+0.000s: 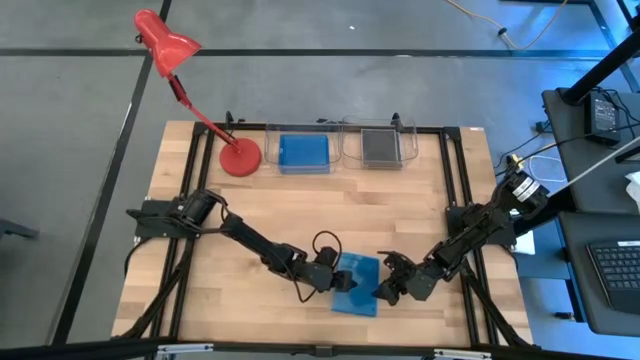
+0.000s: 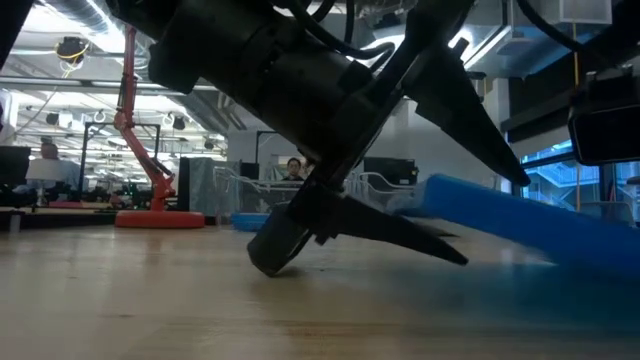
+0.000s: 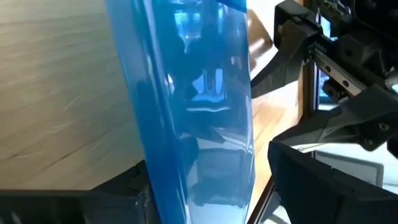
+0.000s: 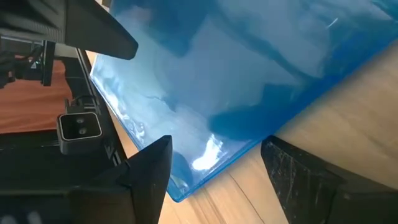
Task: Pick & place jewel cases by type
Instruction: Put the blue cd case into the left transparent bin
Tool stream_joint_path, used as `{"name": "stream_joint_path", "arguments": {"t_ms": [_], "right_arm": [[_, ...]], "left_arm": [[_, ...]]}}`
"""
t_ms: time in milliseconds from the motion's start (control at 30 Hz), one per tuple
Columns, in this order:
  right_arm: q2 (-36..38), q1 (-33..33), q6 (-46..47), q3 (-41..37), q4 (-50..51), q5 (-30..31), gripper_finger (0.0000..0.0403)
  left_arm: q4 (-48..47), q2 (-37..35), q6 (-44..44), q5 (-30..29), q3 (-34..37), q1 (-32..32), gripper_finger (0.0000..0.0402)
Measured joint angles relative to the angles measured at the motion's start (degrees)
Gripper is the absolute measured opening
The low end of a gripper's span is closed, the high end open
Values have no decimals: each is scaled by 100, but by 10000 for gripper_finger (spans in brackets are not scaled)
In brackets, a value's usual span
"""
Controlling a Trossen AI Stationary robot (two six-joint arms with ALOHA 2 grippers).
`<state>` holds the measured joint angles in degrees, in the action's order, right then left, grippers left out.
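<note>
— Where's the blue jewel case (image 1: 356, 285)?

— Near the desk's (image 1: 300, 215) front edge, about midway along, one side tilted up. The left tool (image 1: 338, 279) is open around its edge; the right tool (image 1: 386, 291) spreads wide just beside the opposite edge, holding nothing.

— Advice?

— I'd close the left tool firmly and lift level toward the back-edge tray (image 1: 303, 150) already holding a blue case.

— Surroundings?

— Pale wood planks, a red lamp (image 1: 166, 42); an open workshop behind.

light: bright, even | low view: foreground blurred | glare: perhaps on blue jewel case (image 3: 186, 112)
</note>
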<state>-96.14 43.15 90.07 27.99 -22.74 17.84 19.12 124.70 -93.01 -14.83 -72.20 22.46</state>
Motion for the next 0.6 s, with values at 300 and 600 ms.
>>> {"name": "stream_joint_path", "arguments": {"t_ms": [300,600], "right_arm": [[2,-23,-31,-1,-16,-21,255],[3,-24,-67,-7,-61,4,255]], "left_arm": [[4,0,124,38,-2,-2,148],[27,7,209,20,-2,-13,58]]}}
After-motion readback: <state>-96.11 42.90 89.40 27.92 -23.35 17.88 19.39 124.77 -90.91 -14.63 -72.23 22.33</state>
